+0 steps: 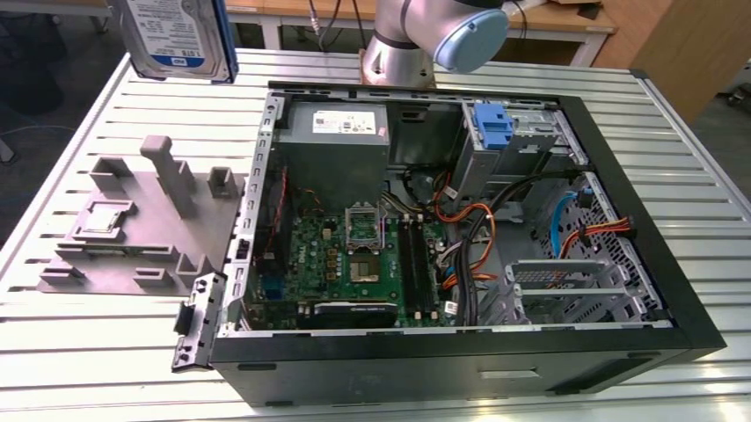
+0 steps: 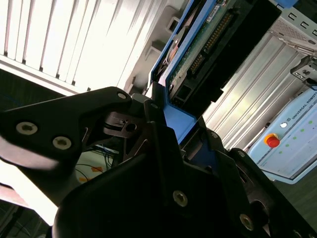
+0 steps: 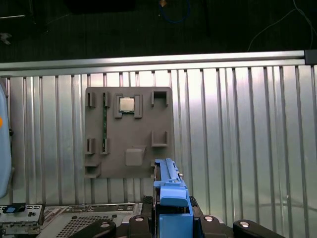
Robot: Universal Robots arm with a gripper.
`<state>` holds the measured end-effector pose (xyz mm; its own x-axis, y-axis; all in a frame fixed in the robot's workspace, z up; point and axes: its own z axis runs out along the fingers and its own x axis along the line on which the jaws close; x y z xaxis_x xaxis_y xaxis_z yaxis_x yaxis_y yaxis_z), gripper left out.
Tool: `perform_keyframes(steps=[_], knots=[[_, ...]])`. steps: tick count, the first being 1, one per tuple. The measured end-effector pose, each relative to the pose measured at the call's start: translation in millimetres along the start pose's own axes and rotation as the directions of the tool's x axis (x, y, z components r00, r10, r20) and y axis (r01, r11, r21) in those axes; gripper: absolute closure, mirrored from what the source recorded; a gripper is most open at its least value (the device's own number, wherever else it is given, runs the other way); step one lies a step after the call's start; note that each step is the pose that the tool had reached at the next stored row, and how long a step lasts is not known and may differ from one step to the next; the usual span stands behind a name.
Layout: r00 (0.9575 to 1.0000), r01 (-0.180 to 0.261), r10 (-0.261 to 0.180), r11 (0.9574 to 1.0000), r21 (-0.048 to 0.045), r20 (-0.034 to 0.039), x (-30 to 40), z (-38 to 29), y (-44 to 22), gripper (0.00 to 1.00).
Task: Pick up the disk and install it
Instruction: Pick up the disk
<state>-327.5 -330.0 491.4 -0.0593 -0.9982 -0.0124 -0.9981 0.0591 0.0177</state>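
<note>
The black tool (image 2: 174, 126) sits closest in both wrist views. Its two fingers are clamped on the bright blue plastic bracket of the disk (image 2: 198, 47), a flat silver-grey hard drive held edge-on and clear of the surface. In the first wrist view the tool (image 3: 171, 218) grips the blue edge of the disk (image 3: 167, 178).

The second wrist view gives the drive's green circuit-board face and connector row. The exterior view gives its white-and-blue label side, with the disk (image 1: 171, 35) hanging at eleven o'clock, above the slatted metal surface (image 1: 70, 352) and outside the open black computer case (image 1: 411, 378).

Inside the case:
- a green motherboard (image 1: 352, 255) lies at the centre
- a grey metal power-supply box with a white sticker (image 1: 340, 132) sits at twelve o'clock
- a bare blue plastic clip (image 1: 493, 123) stands in the bay at one o'clock
- orange cables (image 1: 470, 229) run between them

At nine o'clock of the case lies a grey moulded fixture tray (image 1: 118, 255). Seen from above in the first wrist view, the tray (image 3: 163, 119) carries a square silver processor chip (image 3: 126, 104) in one pocket and a thin green memory strip (image 3: 104, 124) in a slot.
</note>
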Motion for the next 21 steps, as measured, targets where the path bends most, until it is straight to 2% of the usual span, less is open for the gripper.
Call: perform_keyframes(steps=[21], knots=[[1.0000, 0.000, 0.000, 1.0000, 0.0000, 0.0000, -0.2, -0.1, -4.3, 0.64]])
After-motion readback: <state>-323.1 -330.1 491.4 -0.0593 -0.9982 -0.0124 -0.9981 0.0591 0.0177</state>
